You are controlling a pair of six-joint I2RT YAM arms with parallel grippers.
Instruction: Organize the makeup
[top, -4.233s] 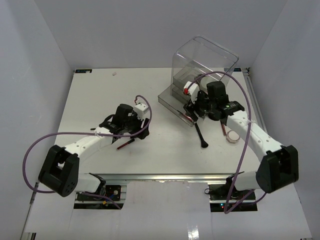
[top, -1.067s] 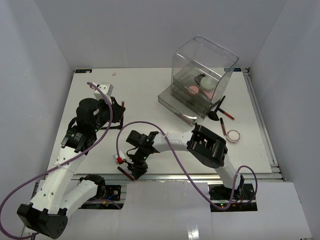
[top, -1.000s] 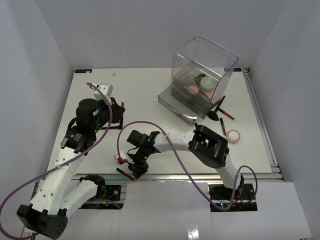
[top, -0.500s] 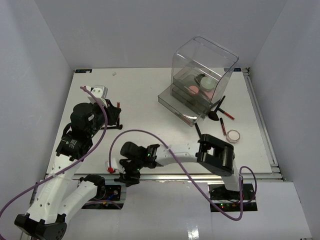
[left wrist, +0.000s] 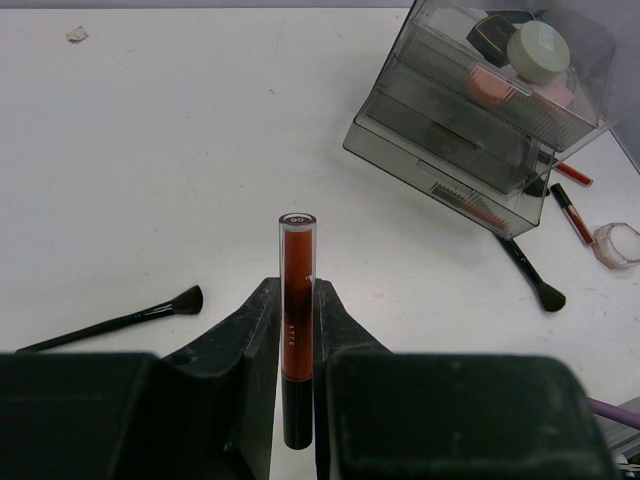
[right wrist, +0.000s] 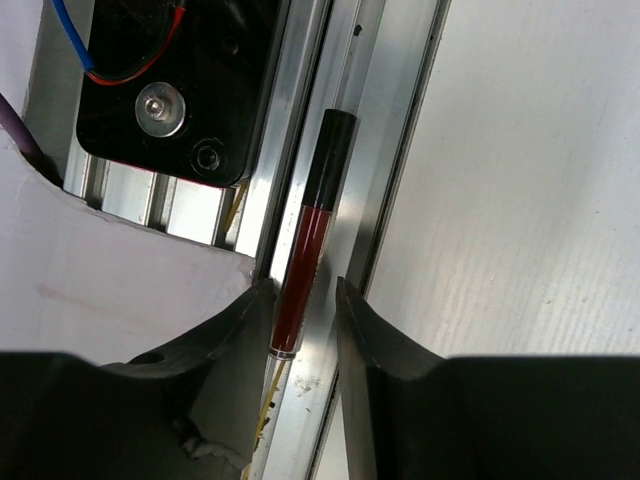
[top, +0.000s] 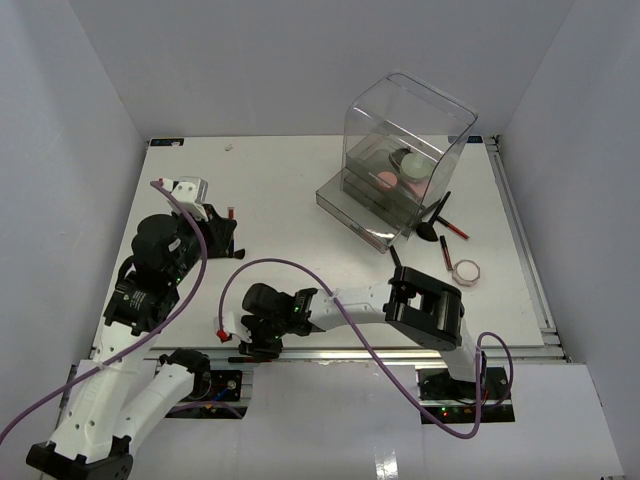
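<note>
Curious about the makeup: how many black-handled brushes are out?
3: one black-handled brush lies far left of the clear plastic drawer box, one in front of it, one beside its right corner. More may be hidden.

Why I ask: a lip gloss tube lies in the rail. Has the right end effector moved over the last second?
Yes. The right end effector has shifted left and toward the robot, ending over the aluminium rail at the table edge.

**Pale walls, white table**

You look down on a flat white rectangular tabletop [top: 290,190] under soft, even light, with plain pale lilac-grey walls [top: 280,70] on three sides. A ribbed silver aluminium rail [top: 520,346] edges its near side.
</note>
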